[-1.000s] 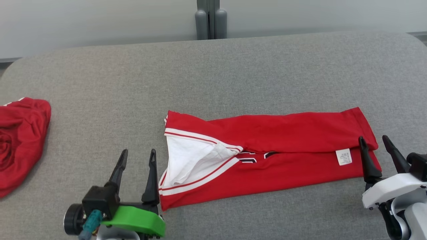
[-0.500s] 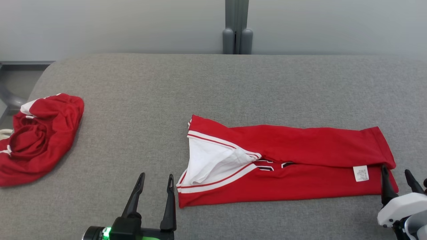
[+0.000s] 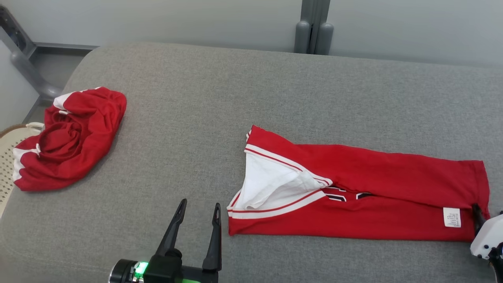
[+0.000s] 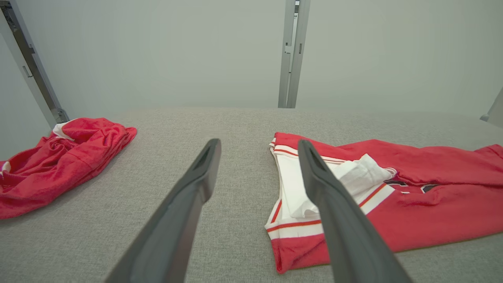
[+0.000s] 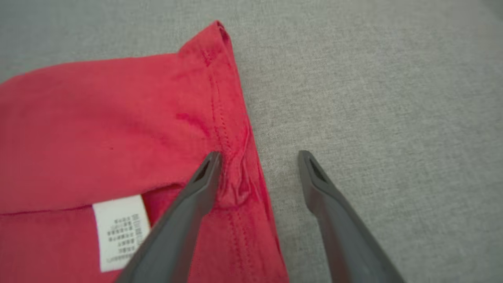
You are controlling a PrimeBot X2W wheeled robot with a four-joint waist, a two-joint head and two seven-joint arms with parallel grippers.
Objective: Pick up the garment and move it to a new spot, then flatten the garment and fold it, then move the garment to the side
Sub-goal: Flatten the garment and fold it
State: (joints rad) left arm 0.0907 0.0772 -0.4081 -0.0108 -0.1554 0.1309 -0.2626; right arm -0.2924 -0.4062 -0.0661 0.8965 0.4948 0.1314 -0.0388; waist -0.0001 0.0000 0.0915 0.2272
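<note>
Nearest us, the left gripper (image 3: 200, 203) hangs over bare tabletop (image 3: 196, 98), its base cut off by the bottom edge of the head view. Its jaws stand spread with nothing between them, just left of the garment's near left corner. At the lower right, the right gripper (image 5: 259, 154) is mostly cut off in the head view, where we make out one dark finger and a bit of white casing. Its wrist view shows the jaws spread astride the garment's right hem (image 5: 226, 118): one finger over red cloth where it puckers, the other over bare grey weave. Whether that finger presses the cloth we cannot tell.

The garment (image 3: 373, 184) lies on the tabletop right of centre, a long red band of soft matte knit, folded lengthwise. At its left end the fold gapes and shows white lining (image 3: 271, 184) edged with white and red stripes. Dark lettering (image 3: 346, 195) peeks from under the upper flap, too hidden to read. A small white label (image 3: 451, 217) sits near the right end, its print too fine to read.

Farther left, well apart, a crumpled red heap (image 3: 70, 137) with white trim lies by the tabletop's edge, its shape lost in its folds. Beside it a pale woven basket (image 3: 4, 169) is cut off by the frame. Beyond the rounded far edge stand a grey post (image 3: 313, 27) and a plain pale wall (image 3: 177, 19).
</note>
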